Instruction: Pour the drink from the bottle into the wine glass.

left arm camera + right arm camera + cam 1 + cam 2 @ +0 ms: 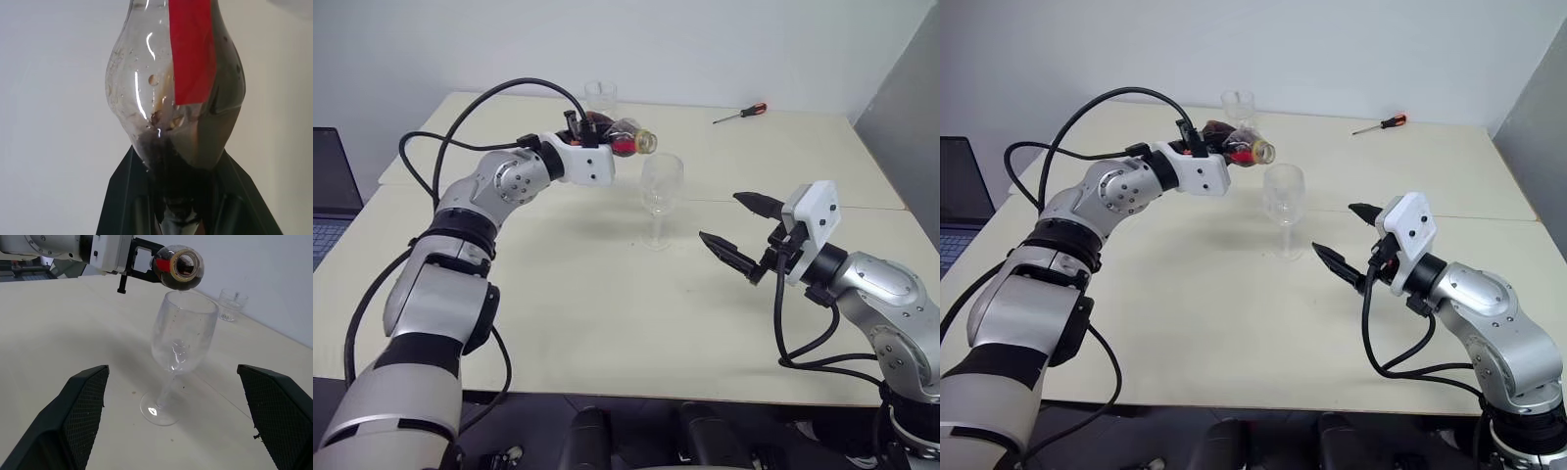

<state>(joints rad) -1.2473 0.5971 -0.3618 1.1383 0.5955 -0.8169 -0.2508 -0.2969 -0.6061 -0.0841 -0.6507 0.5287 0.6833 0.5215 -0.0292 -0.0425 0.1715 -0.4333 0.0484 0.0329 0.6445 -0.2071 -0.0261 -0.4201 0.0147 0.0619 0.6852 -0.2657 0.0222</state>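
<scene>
My left gripper (pixel 594 132) is shut on the bottle (pixel 625 137), which it holds on its side above the table. The bottle's open yellowish neck points at the wine glass (pixel 661 196) and hangs just over the near side of the rim. The dark drink (pixel 182 265) fills the lower side of the bottle and shows through its mouth. In the left wrist view the bottle (pixel 176 98), with its red label, sits between black fingers (pixel 122 196). The glass stands upright and looks clear apart from a few specks. My right gripper (pixel 722 218) is open, level, just right of the glass and apart from it.
A short clear tumbler (pixel 601 96) stands at the back of the table behind the bottle. A screwdriver (pixel 741 114) with a red handle lies at the back right. A laptop (pixel 328 196) sits off the left edge. A grey panel (pixel 911 117) rises on the right.
</scene>
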